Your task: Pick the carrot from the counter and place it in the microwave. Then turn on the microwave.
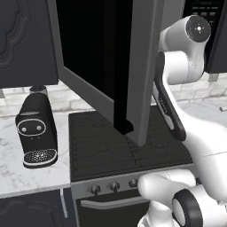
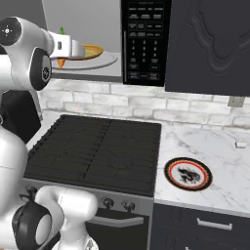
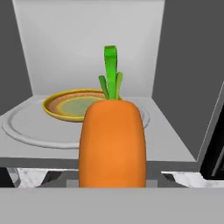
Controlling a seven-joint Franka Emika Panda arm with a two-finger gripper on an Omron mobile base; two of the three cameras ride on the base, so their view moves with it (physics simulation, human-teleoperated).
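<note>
gripper (image 2: 62, 53) is clenched on the carrot (image 3: 112, 142), right at the mouth of the microwave (image 2: 146, 44). in the hand view the carrot stands upright between the jaws, fat orange body filling the lower middle, green stalk pointing up. finger tips themselves are hidden behind it, so i can't see exactly where the pads bite; the grip is low on the body.

relative to the microwave:
- door (image 1: 102, 66) swung wide open to the left, hanging out over the stovetop (image 2: 97, 151) below it.
- carrot sits at the front edge of the cavity, just in front of the grey round turntable (image 3: 26, 131). in the right base view the orange tip pokes out under the hand and the green top shows above it, level with the cavity floor.
- a yellow-rimmed dish (image 3: 65, 105) lies on the turntable, behind the carrot and slightly left of it in the hand view. carrot is not touching it as far as i can tell.
- black button panel (image 2: 144, 41) on the right side of the microwave, well clear of the hand.

below and right of the microwave, a red-rimmed plate (image 2: 188, 174) lies on the counter (image 2: 219, 161) beside the stovetop. below and left of the microwave, a black coffee machine (image 1: 36, 131) stands on the counter.
</note>
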